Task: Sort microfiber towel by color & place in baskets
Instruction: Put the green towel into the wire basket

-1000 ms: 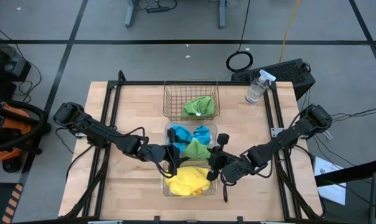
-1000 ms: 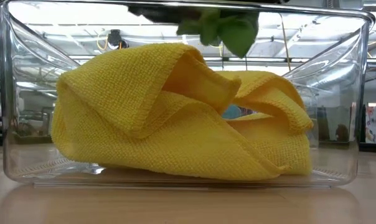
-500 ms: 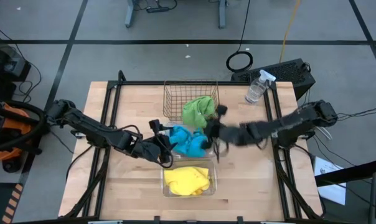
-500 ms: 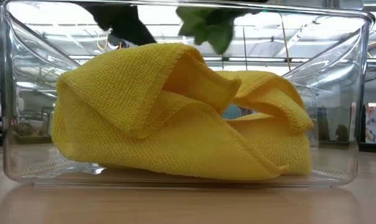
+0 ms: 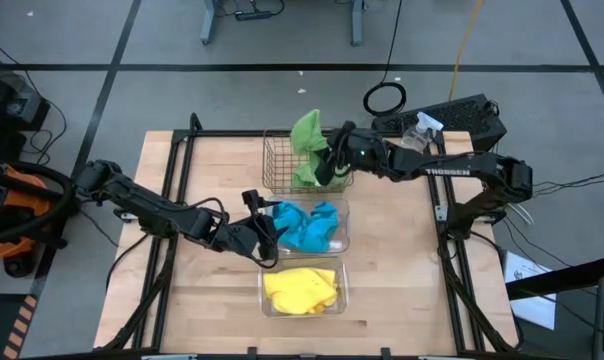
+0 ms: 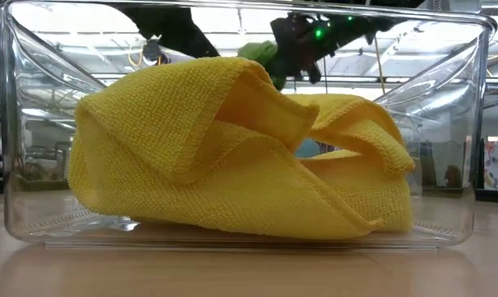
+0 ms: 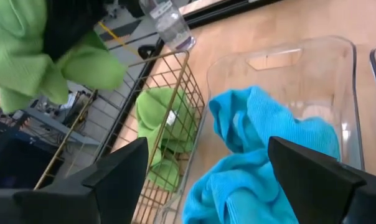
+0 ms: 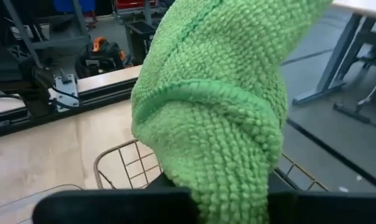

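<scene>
The right gripper (image 5: 327, 160) has its jaws clamped on a green towel (image 5: 307, 132), held above the wire basket (image 5: 277, 150); a second green towel (image 7: 158, 118) lies below the jaws. The left gripper (image 7: 203, 171) jaws are spread wide, with the blue towels (image 7: 250, 155) between them in a clear basket (image 7: 287, 56).

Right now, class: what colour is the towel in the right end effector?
Bright green towel, clearest in the right wrist view.

Spray bottle (image 5: 414, 138) at table (image 5: 402, 270) corner
</scene>
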